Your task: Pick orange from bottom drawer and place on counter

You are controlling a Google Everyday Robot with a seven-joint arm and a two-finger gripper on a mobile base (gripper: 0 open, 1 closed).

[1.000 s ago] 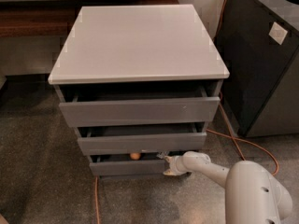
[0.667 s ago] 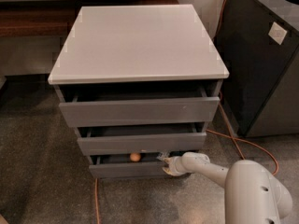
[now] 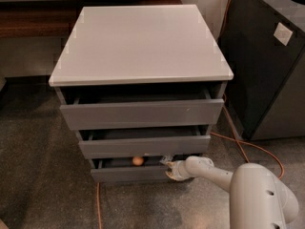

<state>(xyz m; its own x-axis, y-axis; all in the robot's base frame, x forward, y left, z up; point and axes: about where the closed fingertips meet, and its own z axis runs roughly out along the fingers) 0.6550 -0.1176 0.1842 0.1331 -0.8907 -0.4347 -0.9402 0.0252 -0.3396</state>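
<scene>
The orange [image 3: 137, 161] is a small round fruit lying inside the bottom drawer [image 3: 128, 173], which stands slightly pulled out at the foot of the grey cabinet. My gripper [image 3: 169, 169] reaches in from the lower right on a white arm and sits at the drawer's right end, at the top edge of its front panel, to the right of the orange and apart from it. The counter [image 3: 140, 39] is the light grey top slab of the cabinet, with nothing on it.
The two upper drawers [image 3: 143, 112] are also slightly open. A dark bin cabinet [image 3: 267, 66] stands to the right. A brown wooden bench [image 3: 33, 20] runs behind on the left. Orange cables [image 3: 238, 144] trail over the speckled floor.
The gripper has shifted slightly left along the bottom drawer's front edge. The bottom drawer has come out slightly, with the orange in it; the upper drawers have not visibly moved.
</scene>
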